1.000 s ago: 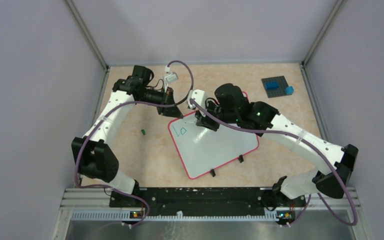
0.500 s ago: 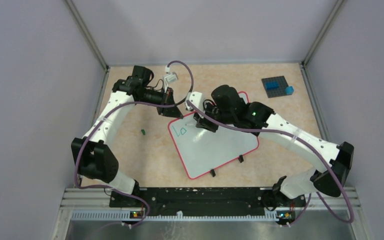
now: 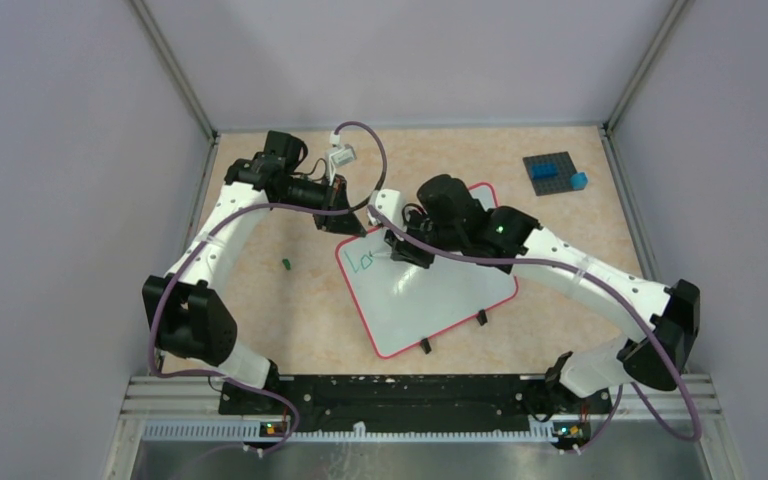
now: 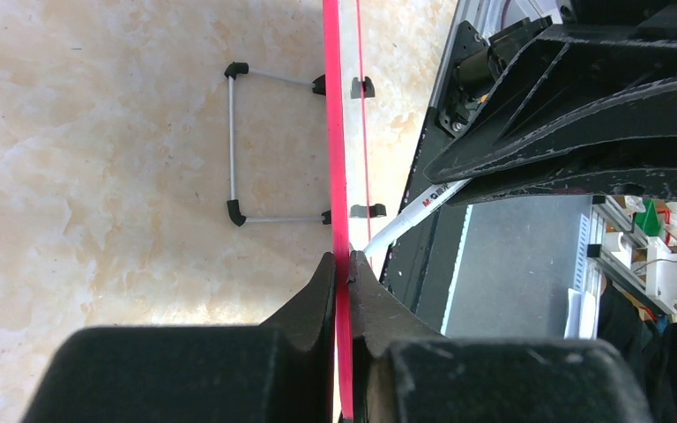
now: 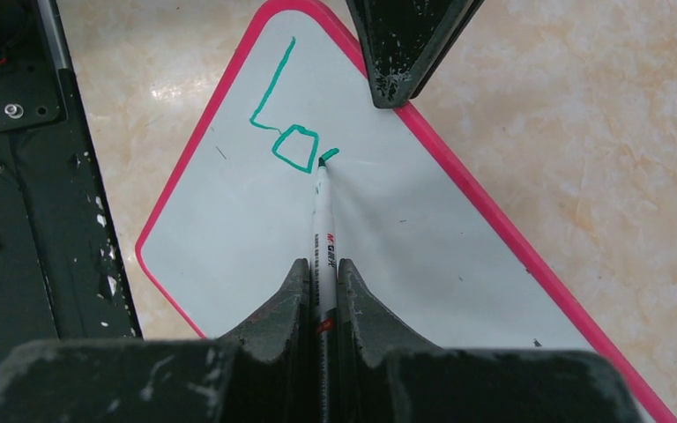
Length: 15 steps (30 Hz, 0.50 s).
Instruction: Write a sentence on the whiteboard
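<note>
**Table** (image 3: 290,320): beige marbled top that carries everything listed here.

**Whiteboard** (image 3: 430,295): rests skewed on the table. Black clip feet (image 3: 425,346) show along the edge farthest from both pairs of fingers. Its far-left corner lies at the left fingers (image 3: 348,226), which pinch the red frame, and its upper left part lies under the right fingers (image 3: 406,251).

**Small green piece** (image 3: 286,263): on bare table to the left of the left fingers, well apart from them.

**Dark studded plate** (image 3: 555,163): on the table to the right of the right fingers, well apart from them.

whiteboard (image 3: 430,300) on table (image 3: 270,310) centre; plate (image 3: 548,172) far right.
</note>
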Available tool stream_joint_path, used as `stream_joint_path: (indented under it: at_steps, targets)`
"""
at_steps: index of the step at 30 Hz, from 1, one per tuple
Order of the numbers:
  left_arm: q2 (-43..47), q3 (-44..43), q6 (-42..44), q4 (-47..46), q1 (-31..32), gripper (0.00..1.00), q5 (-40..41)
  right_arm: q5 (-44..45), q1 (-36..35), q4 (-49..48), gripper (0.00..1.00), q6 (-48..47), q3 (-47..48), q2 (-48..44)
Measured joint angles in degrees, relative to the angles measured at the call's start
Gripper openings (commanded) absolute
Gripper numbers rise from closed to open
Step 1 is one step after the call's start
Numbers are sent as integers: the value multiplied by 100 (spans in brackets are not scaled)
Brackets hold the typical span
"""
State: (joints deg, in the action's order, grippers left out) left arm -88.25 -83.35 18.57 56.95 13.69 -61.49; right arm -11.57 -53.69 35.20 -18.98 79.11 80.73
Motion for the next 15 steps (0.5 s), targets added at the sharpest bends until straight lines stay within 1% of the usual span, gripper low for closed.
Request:
stream_joint_path:
  at_steps: [11,15]
  targets:
    - [0,2,-4,-37,0,0,44,0,4,4,0,13,-466,-245]
    - [0,2,-2,-39,0,0,44,-7,13,9,0,13,-490,-258]
